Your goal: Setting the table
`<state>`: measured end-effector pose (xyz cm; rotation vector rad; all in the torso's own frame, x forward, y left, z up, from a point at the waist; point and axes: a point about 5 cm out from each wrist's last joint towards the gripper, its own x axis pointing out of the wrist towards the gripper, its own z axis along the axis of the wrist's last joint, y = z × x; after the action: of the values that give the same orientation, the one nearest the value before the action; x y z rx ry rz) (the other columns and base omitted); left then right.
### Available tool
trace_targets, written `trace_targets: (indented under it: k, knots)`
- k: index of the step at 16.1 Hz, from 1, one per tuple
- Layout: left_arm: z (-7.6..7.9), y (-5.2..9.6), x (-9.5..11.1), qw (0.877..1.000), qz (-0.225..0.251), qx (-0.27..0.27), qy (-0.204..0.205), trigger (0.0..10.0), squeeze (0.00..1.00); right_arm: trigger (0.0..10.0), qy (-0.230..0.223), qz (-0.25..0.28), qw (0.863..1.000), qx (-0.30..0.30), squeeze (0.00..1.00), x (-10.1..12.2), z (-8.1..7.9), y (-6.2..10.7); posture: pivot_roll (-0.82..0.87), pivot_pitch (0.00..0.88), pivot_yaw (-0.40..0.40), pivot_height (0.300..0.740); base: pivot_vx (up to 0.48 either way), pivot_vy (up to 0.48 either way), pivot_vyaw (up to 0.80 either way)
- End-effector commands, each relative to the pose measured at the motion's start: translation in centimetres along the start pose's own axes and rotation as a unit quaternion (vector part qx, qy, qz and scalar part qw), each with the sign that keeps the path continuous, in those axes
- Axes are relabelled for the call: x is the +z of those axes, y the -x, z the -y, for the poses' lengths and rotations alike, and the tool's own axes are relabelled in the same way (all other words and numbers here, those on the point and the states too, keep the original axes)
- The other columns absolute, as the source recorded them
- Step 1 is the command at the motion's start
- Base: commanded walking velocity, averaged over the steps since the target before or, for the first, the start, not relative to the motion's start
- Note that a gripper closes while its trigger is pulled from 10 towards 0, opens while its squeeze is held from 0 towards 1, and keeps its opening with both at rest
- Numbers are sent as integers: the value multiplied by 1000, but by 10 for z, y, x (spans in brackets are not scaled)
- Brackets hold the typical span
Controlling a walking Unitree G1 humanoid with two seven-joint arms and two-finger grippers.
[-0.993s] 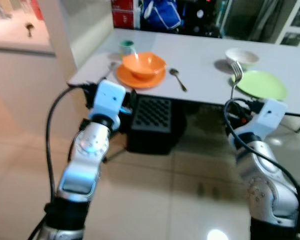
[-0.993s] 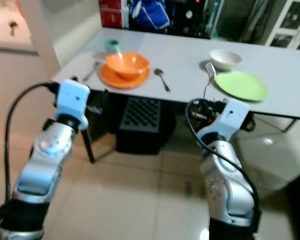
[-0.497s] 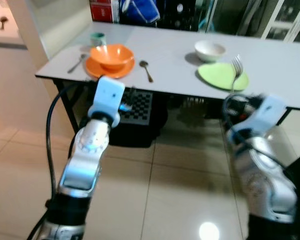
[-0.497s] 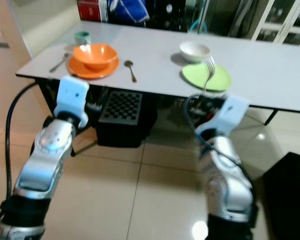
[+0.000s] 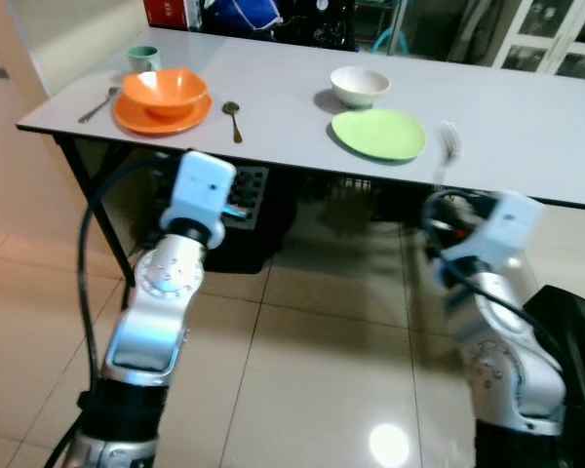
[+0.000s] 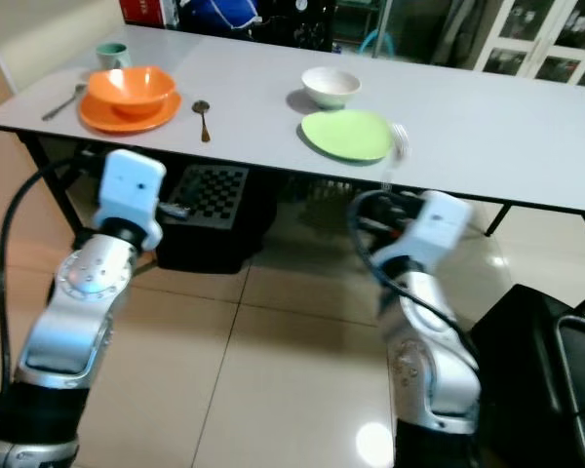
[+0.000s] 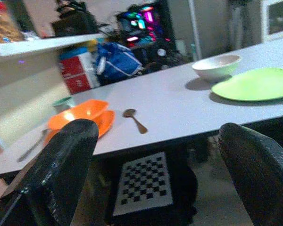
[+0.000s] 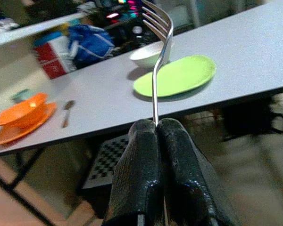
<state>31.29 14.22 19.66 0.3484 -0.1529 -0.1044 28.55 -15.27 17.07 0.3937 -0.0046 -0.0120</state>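
Right wrist view: the right gripper (image 8: 156,129), its two black fingers pressed together, pinches the handle of a silver fork (image 8: 158,56) that stands upright, tines at the top; the lower part of the handle is hidden between the fingers. Beyond the fork, a light green plate (image 8: 175,75) lies on the grey-white table (image 8: 254,56), with a white bowl (image 8: 148,55) just behind it. From the head camera, the fork (image 5: 447,148) is a blurred streak rising above the right arm's wrist, in front of the table's near edge and right of the green plate (image 5: 378,134); the fingers holding it are hidden behind the white wrist housing. Further left on the table, an orange bowl (image 5: 164,90) sits on an orange plate (image 5: 151,116), with a spoon (image 5: 232,119) just to its right, another utensil (image 5: 99,103) to its left too small to identify, and a teal cup (image 5: 142,58) behind. The left gripper (image 7: 155,155) hangs low in front of the table, its fingers spread wide with nothing between them; their lower parts are cut off at the frame edge. A black-and-white checkered board on a black object sits under the table, partly hidden by the left arm.
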Motion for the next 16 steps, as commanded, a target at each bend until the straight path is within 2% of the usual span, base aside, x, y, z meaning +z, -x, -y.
trace_targets:
  k: [1, 4, 7, 13, 16]
  knots:
    - [3, -3, 6, 1000, 10, -3, 5, 10000, 0, 10000, 6, 12, 1000, -6, 0, 8, 3, 1, -24, 0, -7, 740, 0, 0, 0]
    - [9, -4, 7, 1000, 12, -4, 15, 10000, 0, 10000, 3, 18, 1000, -17, 0, 11, 9, 0, -23, 0, -16, 740, 0, 0, 0]
    - [5, -5, 9, 1000, 18, 11, 18, 10000, 0, 10000, 8, 15, 1000, -3, 0, 11, 2, -4, -26, 0, -22, 740, 0, 0, 0]
    - [5, -4, 8, 999, 23, 5, 37, 10000, 0, 10000, 31, 19, 999, -9, 0, 14, 5, -6, -42, 0, -26, 740, 0, 0, 0]
    - [3, -5, 9, 999, 25, -5, 30, 10000, 0, 10000, 23, 24, 999, -9, 0, 14, 1, -8, -14, 0, -23, 740, 304, 0, 0]
